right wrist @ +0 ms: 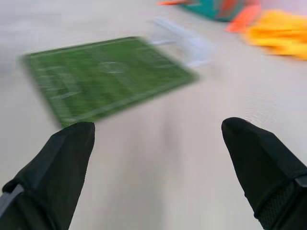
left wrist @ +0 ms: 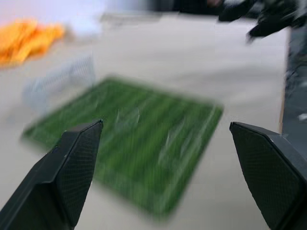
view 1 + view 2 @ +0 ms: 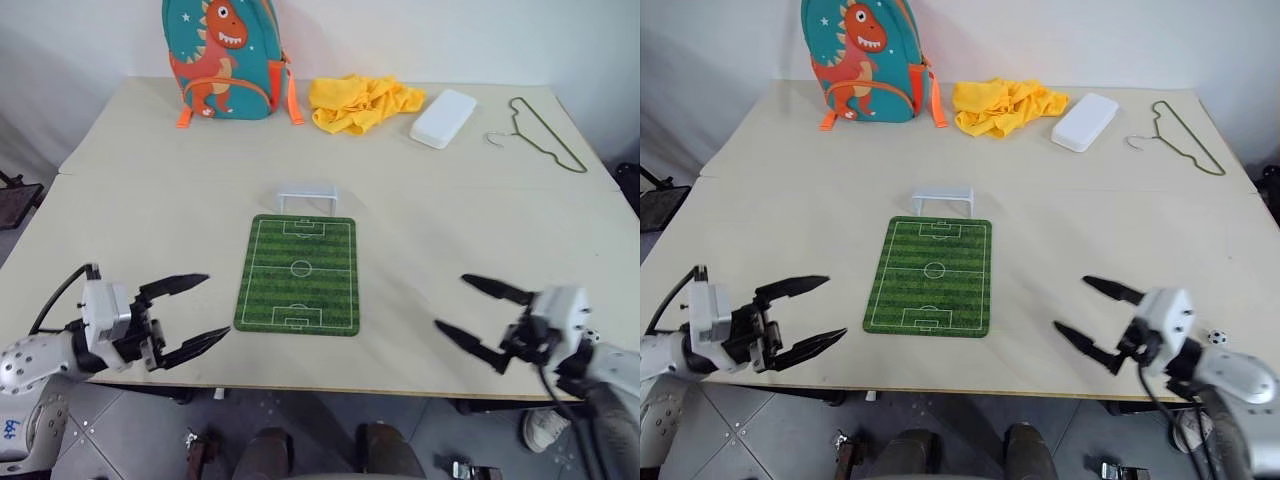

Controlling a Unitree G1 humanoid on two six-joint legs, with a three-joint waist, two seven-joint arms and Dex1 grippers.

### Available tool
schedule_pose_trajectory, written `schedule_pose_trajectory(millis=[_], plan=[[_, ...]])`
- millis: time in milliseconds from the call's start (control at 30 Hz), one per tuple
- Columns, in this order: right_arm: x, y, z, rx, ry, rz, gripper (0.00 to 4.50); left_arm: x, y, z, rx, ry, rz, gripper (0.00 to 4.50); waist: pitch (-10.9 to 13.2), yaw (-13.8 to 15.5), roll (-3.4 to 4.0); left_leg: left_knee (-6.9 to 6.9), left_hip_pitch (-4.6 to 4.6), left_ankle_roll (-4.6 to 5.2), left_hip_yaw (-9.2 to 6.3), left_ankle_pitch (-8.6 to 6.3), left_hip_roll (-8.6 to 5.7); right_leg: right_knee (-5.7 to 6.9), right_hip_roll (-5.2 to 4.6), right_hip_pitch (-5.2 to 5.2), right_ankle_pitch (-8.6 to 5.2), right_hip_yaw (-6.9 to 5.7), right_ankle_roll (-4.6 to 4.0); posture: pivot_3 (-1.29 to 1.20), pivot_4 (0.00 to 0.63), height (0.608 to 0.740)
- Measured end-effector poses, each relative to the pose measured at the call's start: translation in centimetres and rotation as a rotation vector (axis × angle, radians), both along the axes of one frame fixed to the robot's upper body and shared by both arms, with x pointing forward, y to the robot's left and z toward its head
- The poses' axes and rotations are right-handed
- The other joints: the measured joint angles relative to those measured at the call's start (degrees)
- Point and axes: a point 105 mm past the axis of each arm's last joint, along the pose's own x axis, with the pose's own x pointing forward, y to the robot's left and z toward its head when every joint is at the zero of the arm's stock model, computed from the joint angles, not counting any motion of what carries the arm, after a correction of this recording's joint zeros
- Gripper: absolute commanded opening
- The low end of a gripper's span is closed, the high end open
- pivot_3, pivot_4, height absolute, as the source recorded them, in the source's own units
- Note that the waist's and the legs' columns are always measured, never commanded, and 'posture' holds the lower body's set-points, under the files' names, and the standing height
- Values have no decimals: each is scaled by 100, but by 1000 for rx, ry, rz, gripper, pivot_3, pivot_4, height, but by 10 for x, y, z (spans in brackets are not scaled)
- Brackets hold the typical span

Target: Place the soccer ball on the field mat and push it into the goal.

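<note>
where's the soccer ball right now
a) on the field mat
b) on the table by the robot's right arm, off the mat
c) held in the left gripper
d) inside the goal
b: the soccer ball lies on the table beside the right arm, well away from the field mat; both the left gripper and the right gripper are open and hold nothing.

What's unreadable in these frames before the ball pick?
- soccer ball: tiny in the right eye view, partly behind the right arm; its patch detail is unclear.
- goal: motion-blurred in the left wrist view, frame wires smeared.
- field mat: blurred in the right wrist view, pitch lines faint.
- backpack: top cut off by the picture edge.
</note>
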Motion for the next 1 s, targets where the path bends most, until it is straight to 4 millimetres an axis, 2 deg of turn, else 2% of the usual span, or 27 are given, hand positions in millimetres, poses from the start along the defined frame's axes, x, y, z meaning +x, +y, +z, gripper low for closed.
schedule_pose_trajectory(millis=[133, 167, 267, 433, 567, 667, 767, 1000], plan=[[-4, -78, 4, 1, 9, -321, 4465, 6, -19, -4, -42, 51, -87, 4500, 0, -35, 1, -1, 2, 4, 27, -1, -1, 6, 17, -10, 0, 6, 1, 0, 150, 740], [-7, -97, 0, -22, 35, -393, 4465, 7, -21, -4, -42, 54, -101, 4500, 0, -37, 1, -1, 7, 7, 36, -1, -1, 6, 18, -10, 0, 12, 1, 0, 150, 740], [-18, -139, -19, -70, 113, -541, 4465, 10, -21, -5, -40, 76, -122, 4500, 0, -50, 1, -1, 14, 10, 54, 0, 3, 6, 25, -9, 0, 28, 0, 0, 150, 740], [-29, -160, -37, -76, 230, -573, 4465, 6, -21, -5, -14, 120, -172, 4500, 0, -84, 5, 2, 17, 20, 70, 0, 1, 5, 18, -9, 0, 40, 1, 0, 150, 740], [-35, -161, -44, -64, 291, -528, 4465, 2, -22, -7, -8, 146, -199, 4500, -1, -91, 5, 2, 17, 21, 69, 0, 2, 5, 18, -9, 0, 40, 1, 0, 150, 740], [-28, -160, -44, -48, 283, -500, 4465, 1, -22, -7, -9, 147, -200, 4500, 0, -133, 5, 6, 17, 21, 69, 0, 1, 4, 14, -6, 0, 40, 1, 0, 150, 740], [-18, -168, -45, -70, 281, -520, 4465, 1, -22, -7, -8, 145, -200, 4500, 0, -163, 5, 6, 18, 22, 73, 1, -1, 4, 12, -6, 0, 40, 1, 0, 150, 740], [0, -174, -67, -111, 324, -515, 4465, 0, -24, -6, -5, 136, -209, 4500, 0, -164, 8, 6, 18, 21, 73, 1, 0, 6, 12, -10, 1, 38, 2, 0, 150, 740]])
